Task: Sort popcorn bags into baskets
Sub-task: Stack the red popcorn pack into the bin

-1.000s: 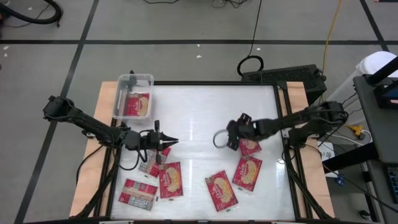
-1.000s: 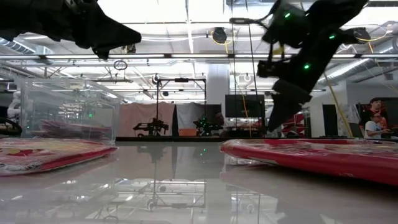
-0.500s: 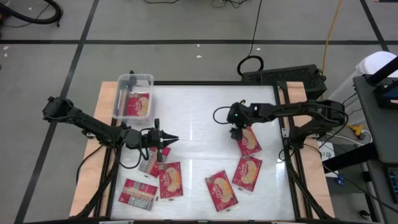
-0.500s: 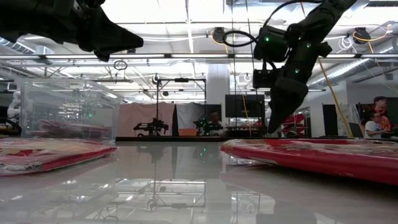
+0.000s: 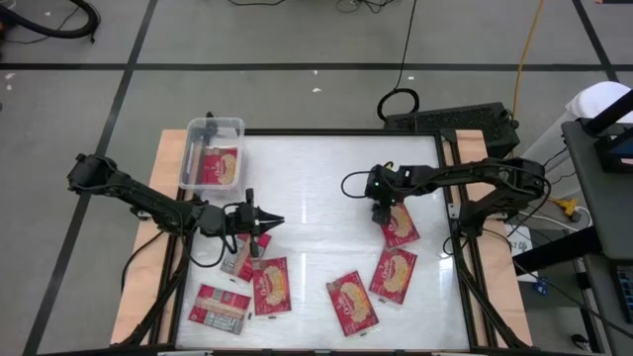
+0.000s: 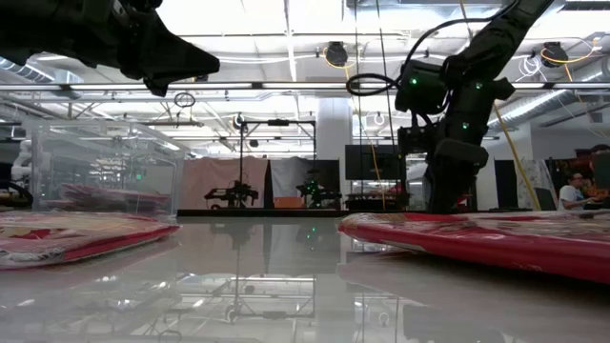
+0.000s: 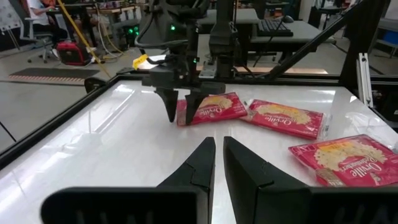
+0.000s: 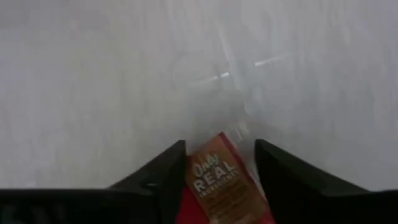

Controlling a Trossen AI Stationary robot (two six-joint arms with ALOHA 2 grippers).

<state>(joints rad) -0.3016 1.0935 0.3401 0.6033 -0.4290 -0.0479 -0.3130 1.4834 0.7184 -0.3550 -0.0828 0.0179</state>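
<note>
Right tool point(image 5: 385, 213) descended; basket point(image 5: 210, 130) holds one bag point(image 5: 220, 165).

arms: black, jointed | right arm point(image 6: 457, 105): green lights, looped black cable | fingers: dark, tapered

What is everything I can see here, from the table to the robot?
table: one, white top with pale wooden edges, centre.
clear bin: one, transparent, the table's far left corner.
popcorn bags: seven, red with a yellowish picture; one inside the bin, three near left, two near right, one at centre right.
person: one, in the room beyond the table, low view.
left gripper: black, above the left bags, jaws shut, holding nothing.
right gripper: black, down at the centre-right bag, jaws open on either side of its end.
</note>
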